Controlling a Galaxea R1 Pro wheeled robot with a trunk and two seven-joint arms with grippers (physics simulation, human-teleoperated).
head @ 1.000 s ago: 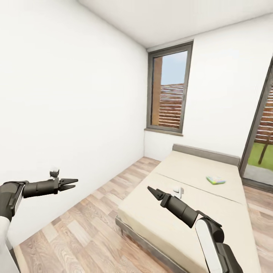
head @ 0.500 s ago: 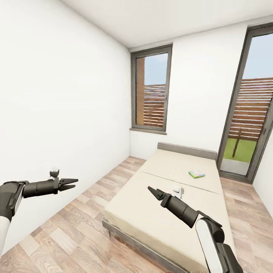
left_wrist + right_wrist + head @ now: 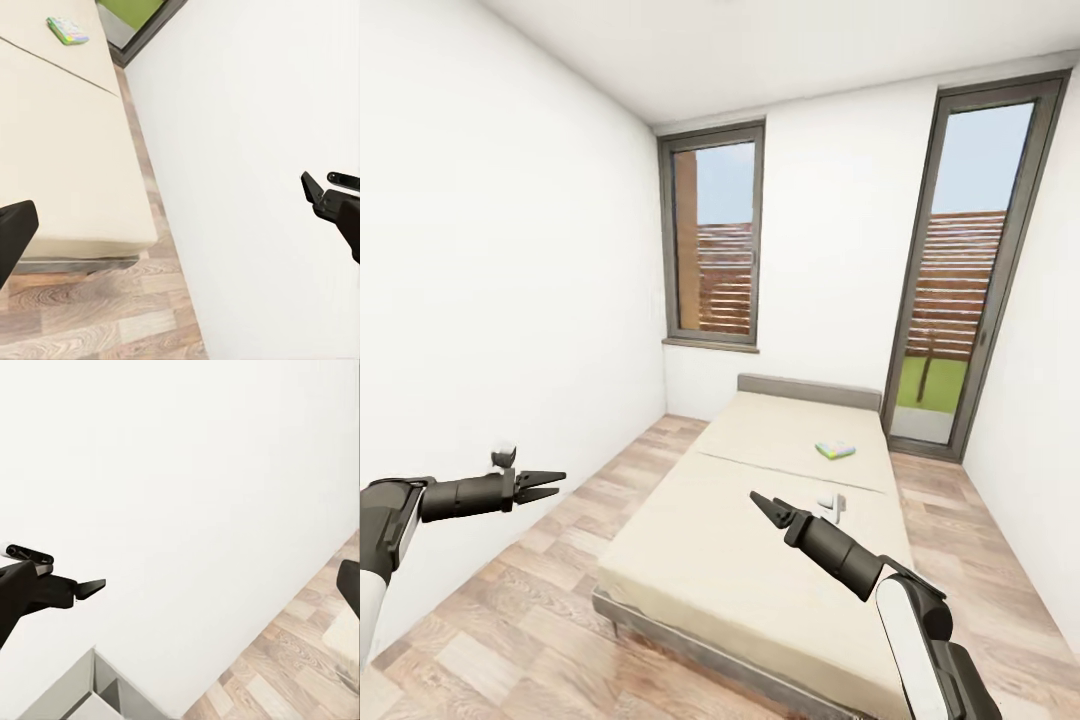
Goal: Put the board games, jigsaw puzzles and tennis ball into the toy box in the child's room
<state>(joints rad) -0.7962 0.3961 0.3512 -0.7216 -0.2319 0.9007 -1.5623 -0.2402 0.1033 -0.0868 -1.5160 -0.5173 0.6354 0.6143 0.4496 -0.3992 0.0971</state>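
The child's room (image 3: 510,250) fills the head view: white walls, a wood-plank floor (image 3: 520,600) and 2 tall grey-framed windows (image 3: 712,240) at the far end. The bed (image 3: 740,540), with a beige cover and low grey headboard, runs from the lower centre of the frame toward the far wall. Compared with 1 second ago the whole view has swung: the bed sits further left and the second window, right of centre, is now fully in frame; that is the camera turning, and both arms sit in the same places in the frame.

The left claw (image 3: 550,484), at the lower left over the floor, has its fingers slightly parted and grips nothing. The right claw (image 3: 758,501), low in the centre over the bed, is wide open and empty.

1 board game (image 3: 835,450), a small flat pale box with green edging, lies on the bed's far half, above and right of the right claw and well apart from it.
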